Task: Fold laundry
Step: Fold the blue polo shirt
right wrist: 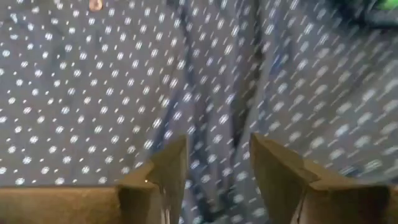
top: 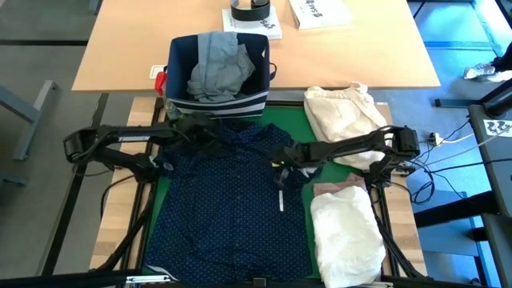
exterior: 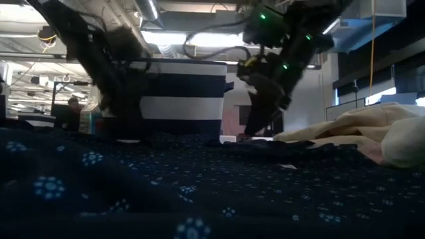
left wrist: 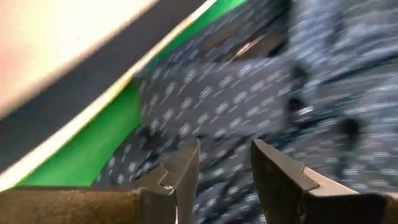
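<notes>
High view: the navy white-dotted shirt point(top: 228, 212) lies spread flat across the green mat point(top: 298, 116) in the middle of the table, its collar end just below the navy fabric bin with white stripes point(top: 218, 102). The left gripper point(top: 186, 128) sits over the shirt's upper left part near the bin; its wrist view shows the fingers point(left wrist: 180, 177) parted with only dotted cloth beneath. The right gripper point(top: 282, 170) hovers over the shirt's right side, fingers likewise apart and empty. Light grey jeans point(top: 218, 68) fill the bin. A white shirt point(top: 344, 236) lies heaped on a pale pink top point(top: 336, 190) right of the mat, and a cream-beige cloth bundle point(top: 344, 112) rests above them.
</notes>
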